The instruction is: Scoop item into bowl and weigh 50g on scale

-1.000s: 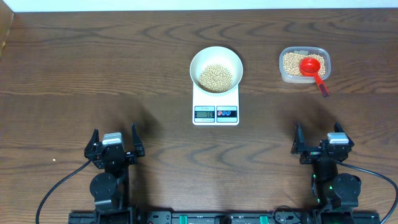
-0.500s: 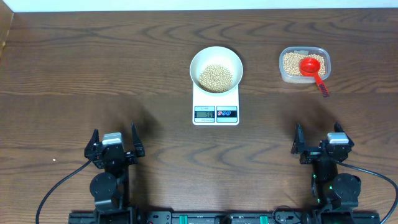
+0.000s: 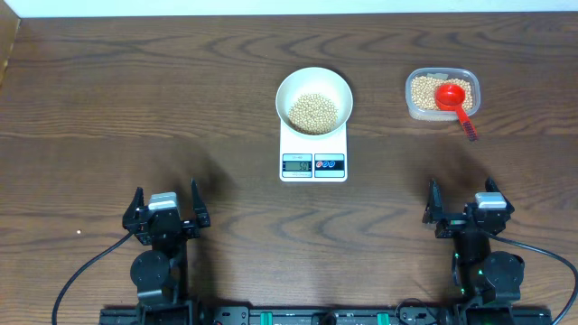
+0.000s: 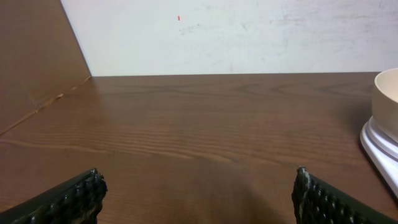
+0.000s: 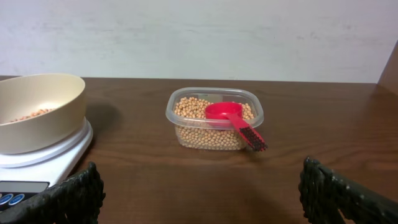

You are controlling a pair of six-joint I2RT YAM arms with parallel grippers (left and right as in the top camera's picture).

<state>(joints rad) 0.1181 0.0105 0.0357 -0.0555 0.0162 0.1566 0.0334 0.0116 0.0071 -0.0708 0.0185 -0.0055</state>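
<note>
Your left gripper [image 3: 165, 197] sits low at the near edge of the table [image 3: 108, 108], left of centre, its fingers spread wide and holding nothing. Your right gripper [image 3: 462, 200] sits at the same edge toward the right, also spread and empty.

Out from there, the scale [image 3: 313, 150] lies mid-table, with the white bowl [image 3: 284, 90] standing on its far half and a layer of beans [image 3: 313, 112] already in the bowl. The clear tub [image 3: 409, 97] stands well apart from it, toward the far right corner, with more beans inside. The red scoop [image 3: 450, 95] rests in it, its handle sticking out over the near-right rim.

You look to be at the weighing check, either between scoops or finished. The display is too small to read, so you can't tell how close the weight is. If it is short, your right arm is the nearer one. Reach for the handle, pinch it cleanly, dip shallow, and tip only a few beans into the bowl at a time.
</note>
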